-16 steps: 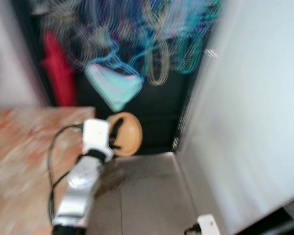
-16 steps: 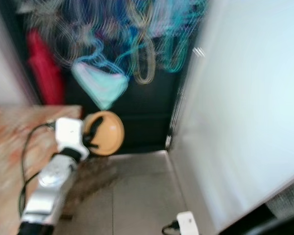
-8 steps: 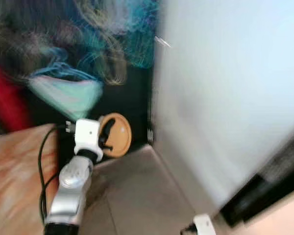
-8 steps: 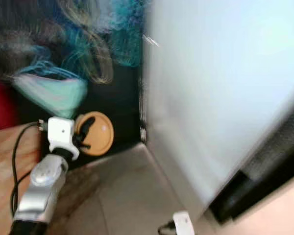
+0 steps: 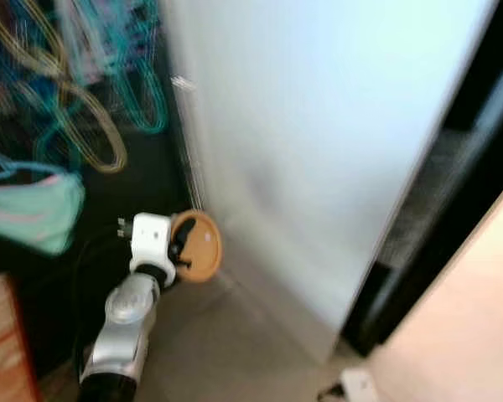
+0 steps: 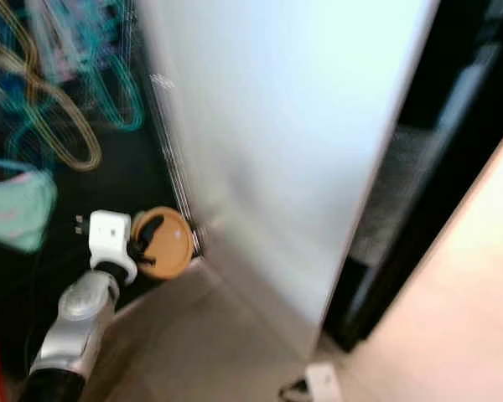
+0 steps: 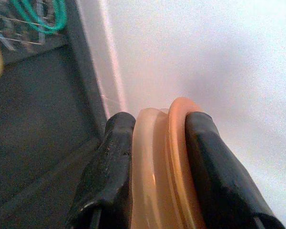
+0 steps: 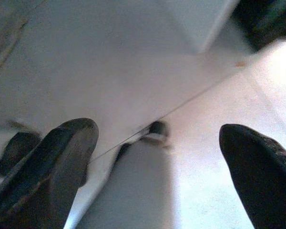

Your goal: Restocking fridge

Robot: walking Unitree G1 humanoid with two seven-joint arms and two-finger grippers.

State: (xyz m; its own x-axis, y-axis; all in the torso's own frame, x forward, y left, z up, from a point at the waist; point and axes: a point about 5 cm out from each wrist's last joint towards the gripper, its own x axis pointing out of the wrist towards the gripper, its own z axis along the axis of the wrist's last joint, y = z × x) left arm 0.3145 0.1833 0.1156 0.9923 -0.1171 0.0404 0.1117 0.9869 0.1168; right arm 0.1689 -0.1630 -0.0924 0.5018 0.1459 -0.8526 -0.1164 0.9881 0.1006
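Observation:
A round orange tub (image 5: 199, 247) with a lid stands on edge between the black fingers of my left gripper (image 5: 181, 248), which is shut on it. The left wrist view has the tub's rim (image 7: 158, 162) clamped between both fingers (image 7: 115, 157), just in front of a tall white fridge panel (image 5: 318, 126). In the eye views the tub hangs close to that panel's lower left corner, above the floor. My right gripper (image 8: 157, 138) hangs low over the grey floor, open with nothing in it; its white wrist (image 5: 355, 385) shows at the bottom edge.
A black wall with coloured loops (image 5: 84, 117) and a pale green cloth (image 5: 25, 213) lies to the left. Right of the white panel is a dark gap (image 5: 453, 193), then a peach surface (image 5: 461, 335). Grey floor tiles (image 5: 226, 343) lie below. The eye views are blurred.
The whole picture has swung right: the black wall has slid left and the white panel now stands in the middle. The orange tub stays in my left gripper.

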